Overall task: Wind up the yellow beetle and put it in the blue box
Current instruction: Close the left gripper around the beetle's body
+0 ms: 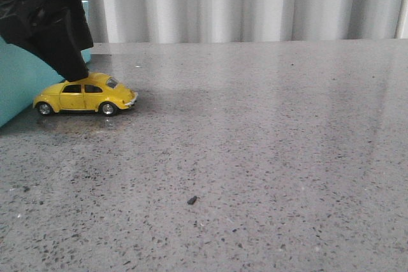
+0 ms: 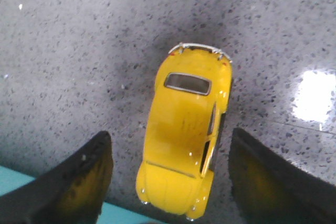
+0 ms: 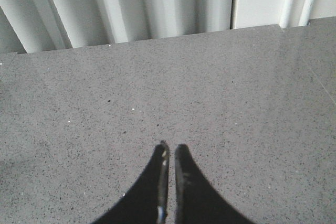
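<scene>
Front view: speckled grey table (image 1: 268, 157) fills most of it, blue box (image 1: 16, 84) at far left edge, partly cut off and half behind the left arm. Yellow beetle (image 1: 85, 95) sits on its wheels on the table just beside the box, nose pointing left. Left gripper (image 2: 168, 182) hangs over the car's roof, claw wide, fingers (image 2: 86, 182) on either side and not touching the body. Right gripper (image 3: 170, 153) pinched together, holding nothing, over bare table, well apart from the car. Looks like the grasp step, before any winding. Next move likely calls for closing on the car's sides, then pulling it back along the table to wind it. Tiny dark speck (image 1: 192, 200) lies mid-table.
</scene>
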